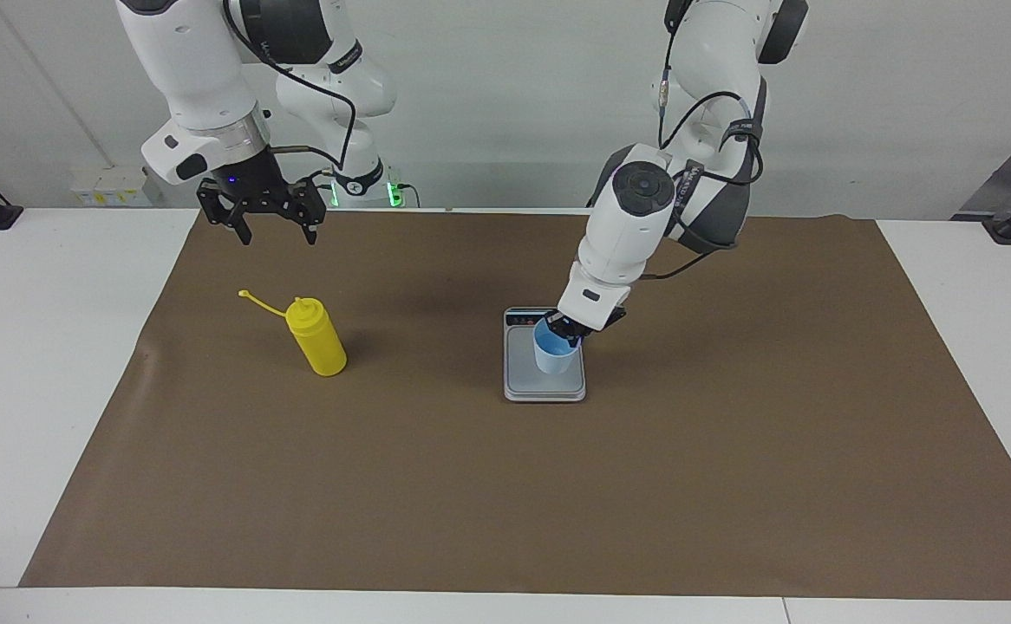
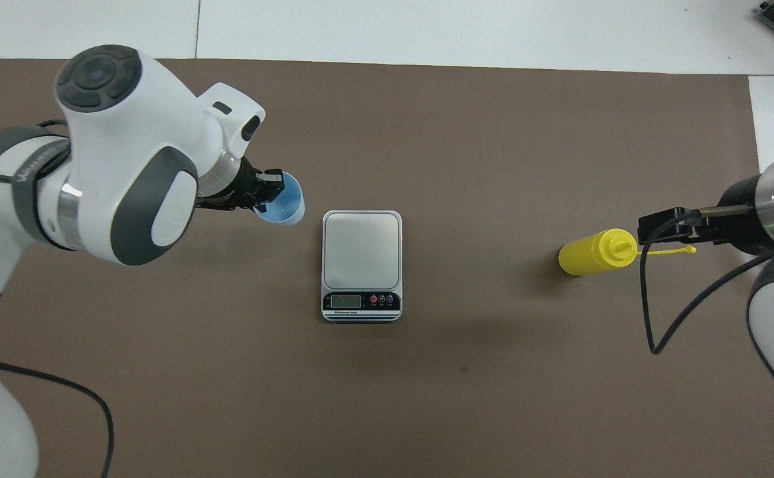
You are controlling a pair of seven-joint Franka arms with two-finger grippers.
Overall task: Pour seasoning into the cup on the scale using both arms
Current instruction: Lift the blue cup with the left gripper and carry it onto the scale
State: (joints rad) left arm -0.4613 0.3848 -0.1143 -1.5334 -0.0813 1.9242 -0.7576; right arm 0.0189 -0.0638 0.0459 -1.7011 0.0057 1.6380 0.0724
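Left gripper (image 1: 564,333) clamped on rim of pale blue cup (image 1: 553,357), cup raised off brown mat (image 1: 505,503), hanging by scale (image 2: 362,265); over the plate in facing view, just beside it in overhead view. Cup about upright. Right gripper (image 1: 277,232) spread wide, holding nothing, waiting above mat near yellow bottle (image 1: 318,345). Bottle upright toward right arm's end, well apart from scale; cap strap (image 1: 258,301) sticking out.
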